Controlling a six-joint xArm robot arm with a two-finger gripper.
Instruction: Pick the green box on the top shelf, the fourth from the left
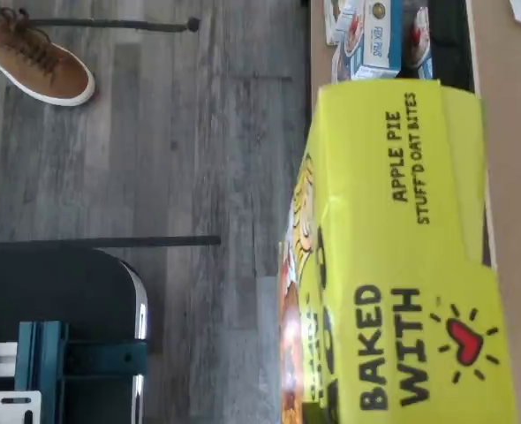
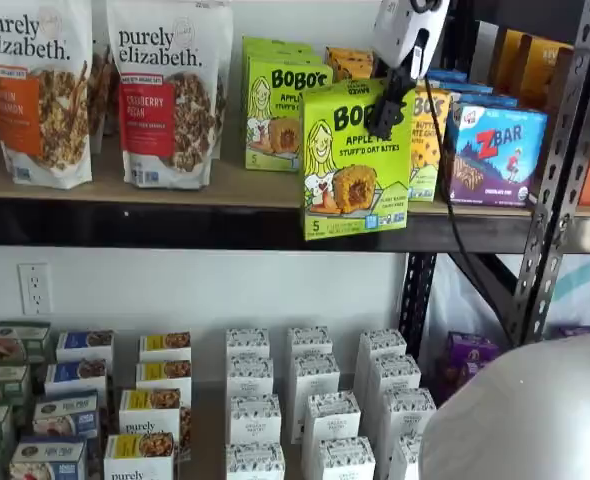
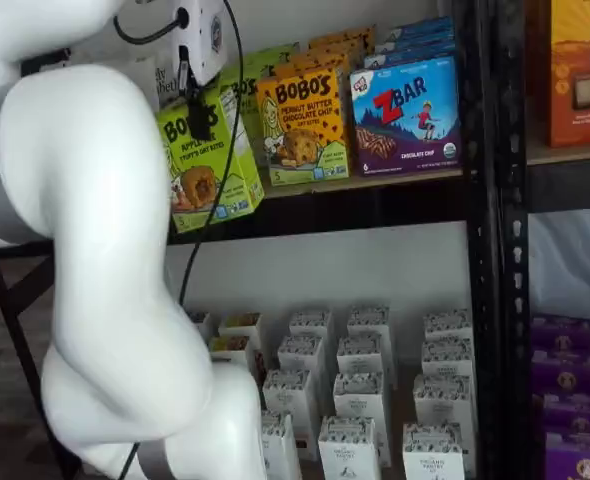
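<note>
Green box (image 2: 355,160) gripped from above between black fingers of gripper (image 2: 387,108), jaws closed on its top edge. Hung tilted in front of top shelf (image 2: 175,222), lower edge overlapping black front rail, pulled forward of yellow-orange box (image 3: 303,125) and blue ZBar box (image 2: 495,152).

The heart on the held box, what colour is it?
Red, on the lime-green box; clearest in the wrist view.
</note>
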